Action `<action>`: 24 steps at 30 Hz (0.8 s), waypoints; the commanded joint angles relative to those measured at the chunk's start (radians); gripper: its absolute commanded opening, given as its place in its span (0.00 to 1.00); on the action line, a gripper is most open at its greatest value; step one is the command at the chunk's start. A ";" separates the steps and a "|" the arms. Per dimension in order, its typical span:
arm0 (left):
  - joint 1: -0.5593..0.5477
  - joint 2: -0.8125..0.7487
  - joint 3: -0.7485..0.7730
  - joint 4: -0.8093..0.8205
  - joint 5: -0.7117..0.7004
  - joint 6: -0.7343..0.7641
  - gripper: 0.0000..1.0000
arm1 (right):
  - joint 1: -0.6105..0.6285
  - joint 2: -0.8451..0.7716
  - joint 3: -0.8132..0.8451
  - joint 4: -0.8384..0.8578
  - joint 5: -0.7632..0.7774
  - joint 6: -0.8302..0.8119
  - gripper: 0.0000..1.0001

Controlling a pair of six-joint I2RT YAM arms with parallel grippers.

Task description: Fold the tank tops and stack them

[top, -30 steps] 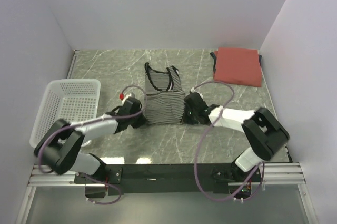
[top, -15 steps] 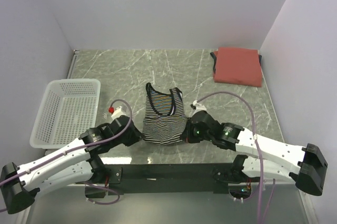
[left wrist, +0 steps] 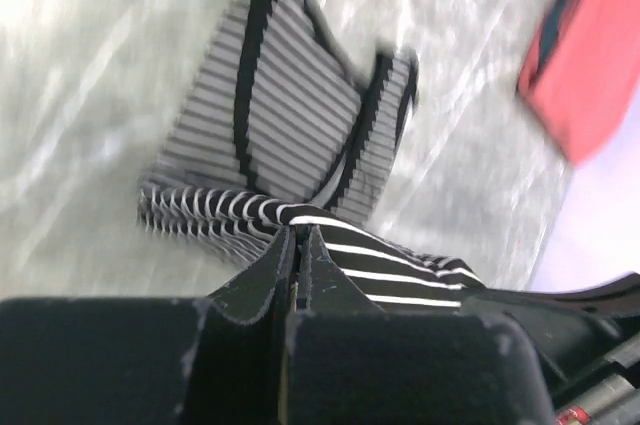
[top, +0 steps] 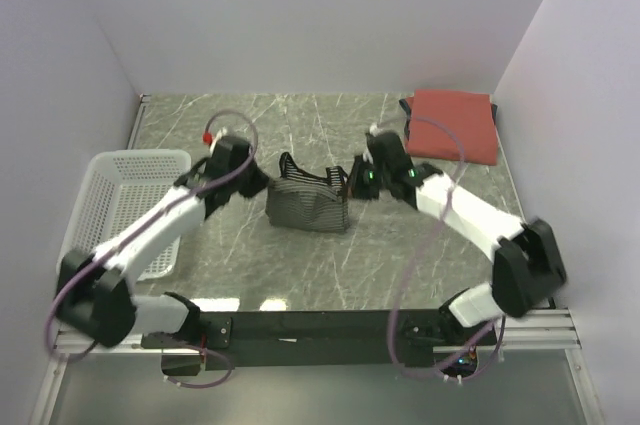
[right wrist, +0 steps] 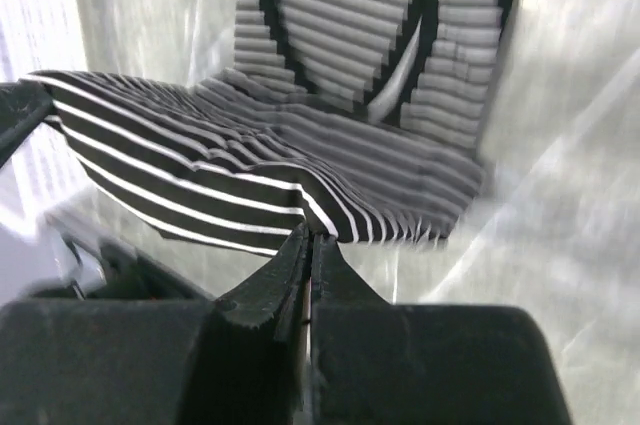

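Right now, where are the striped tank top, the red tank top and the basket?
striped tank top (top: 308, 207): top external view, middle of its body
red tank top (top: 452, 125): top external view, centre of the folded cloth
basket (top: 130, 195): top external view, bare mesh floor

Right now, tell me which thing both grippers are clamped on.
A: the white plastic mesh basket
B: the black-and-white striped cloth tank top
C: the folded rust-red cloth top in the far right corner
B: the wrist views show the left gripper and the right gripper each pinched shut on an edge of the black-and-white striped cloth tank top.
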 commanded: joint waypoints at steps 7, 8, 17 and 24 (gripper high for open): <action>0.222 0.669 0.536 0.252 0.230 0.169 0.43 | -0.251 0.582 0.564 0.016 -0.165 -0.151 0.64; 0.238 0.717 0.552 0.274 0.238 0.161 0.48 | -0.263 0.608 0.597 0.003 -0.141 -0.157 0.67; 0.270 0.603 0.494 0.235 0.150 0.203 0.52 | -0.277 0.477 0.440 0.046 0.004 -0.177 0.72; 0.126 0.489 0.244 0.228 0.048 0.209 0.43 | -0.248 0.330 0.052 0.265 -0.140 -0.105 0.82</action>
